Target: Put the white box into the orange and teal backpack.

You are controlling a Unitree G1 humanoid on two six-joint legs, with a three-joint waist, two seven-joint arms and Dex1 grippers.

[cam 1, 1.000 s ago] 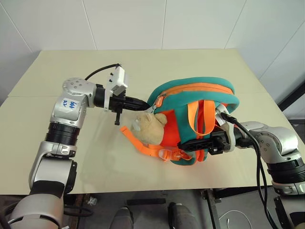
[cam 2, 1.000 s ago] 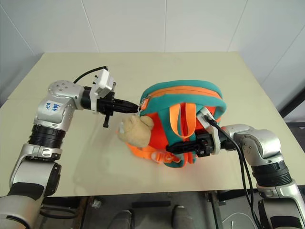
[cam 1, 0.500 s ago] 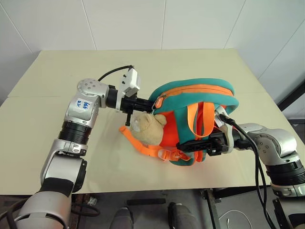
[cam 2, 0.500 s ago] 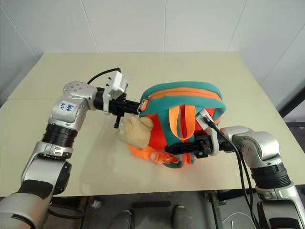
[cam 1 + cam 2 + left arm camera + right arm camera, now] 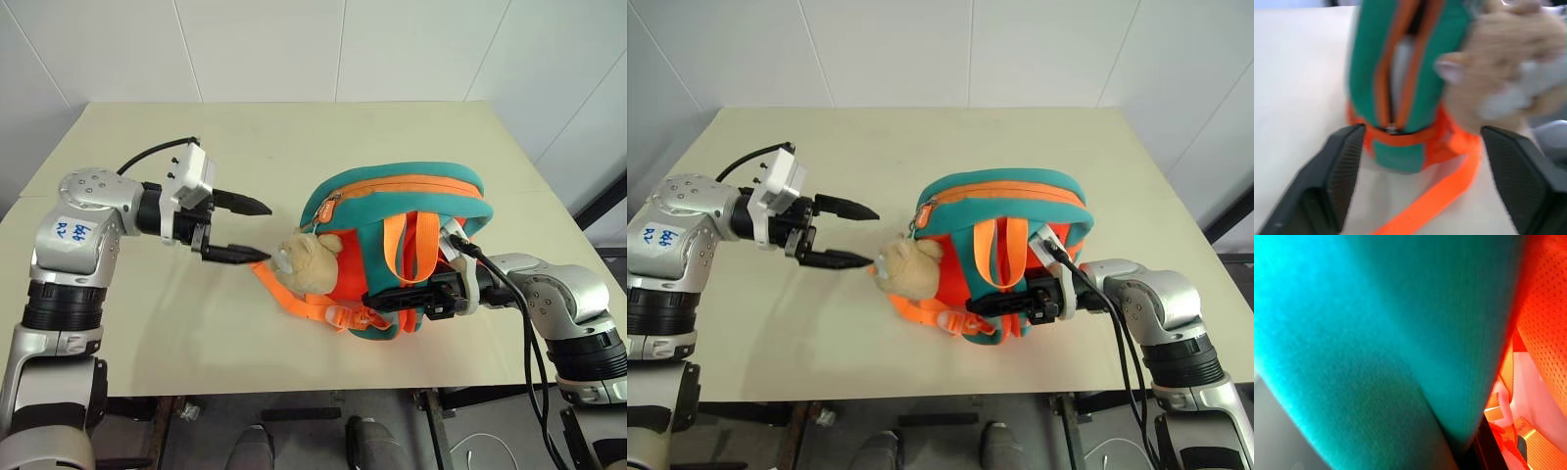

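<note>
Teal and orange, the backpack [image 5: 402, 250] is stood on the table [image 5: 147, 313], its plush charm [image 5: 306, 262] at the side. The right gripper [image 5: 397, 299] is clamped on its straps. The left gripper [image 5: 245, 230] is spread wide, just beside the charm.

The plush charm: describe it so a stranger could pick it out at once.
On the beige table lies a teal and orange backpack, toward the robot's right. The plush charm hangs at the backpack's end nearest the open left gripper, just above a loose orange strap. It is the only tan, furry thing there, among smooth teal and orange fabric.
</note>
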